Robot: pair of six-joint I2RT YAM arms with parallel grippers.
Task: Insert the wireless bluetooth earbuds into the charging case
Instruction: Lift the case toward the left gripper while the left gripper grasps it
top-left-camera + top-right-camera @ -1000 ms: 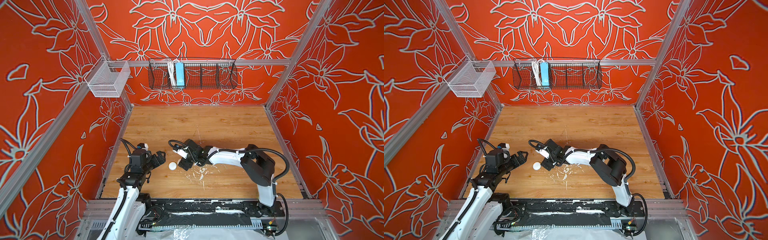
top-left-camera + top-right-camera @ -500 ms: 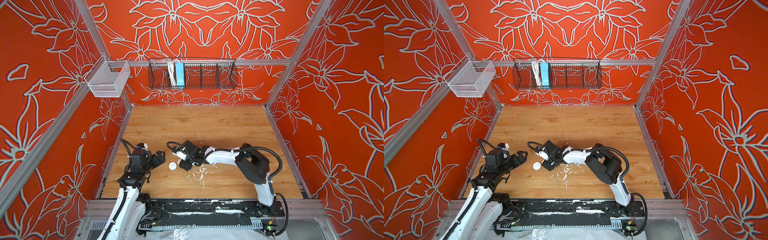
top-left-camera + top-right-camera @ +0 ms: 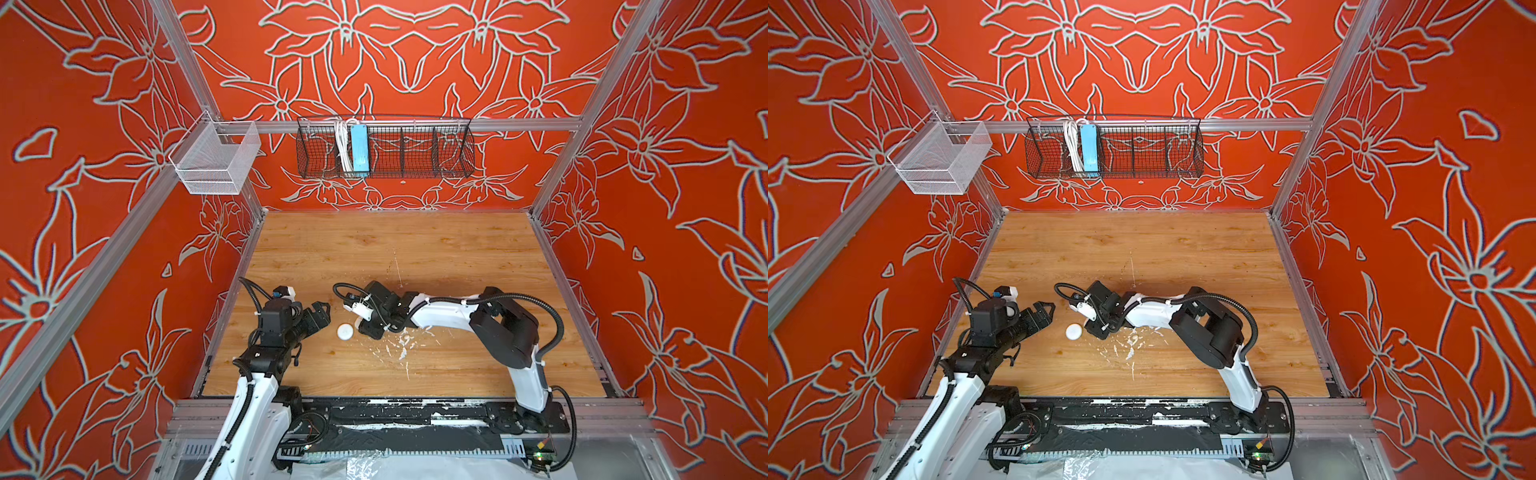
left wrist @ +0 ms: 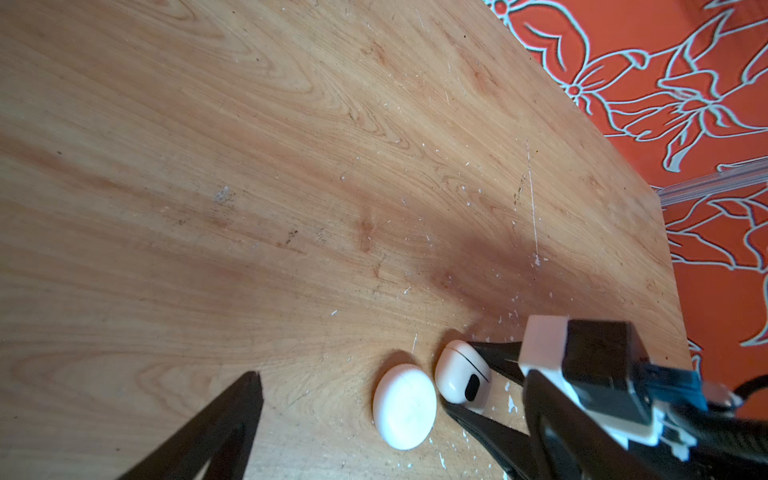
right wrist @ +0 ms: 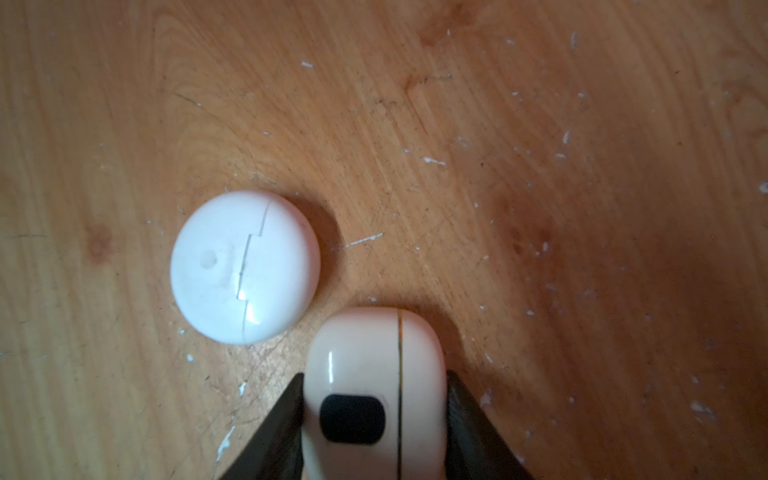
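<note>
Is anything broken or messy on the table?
The white disc has a stepped zigzag line across its top; it may be a crack or just a seam, I cannot tell. White flecks lie scattered on the wooden table near it, like chipped paint. The rounded white case between the right gripper fingers looks fine.
</note>
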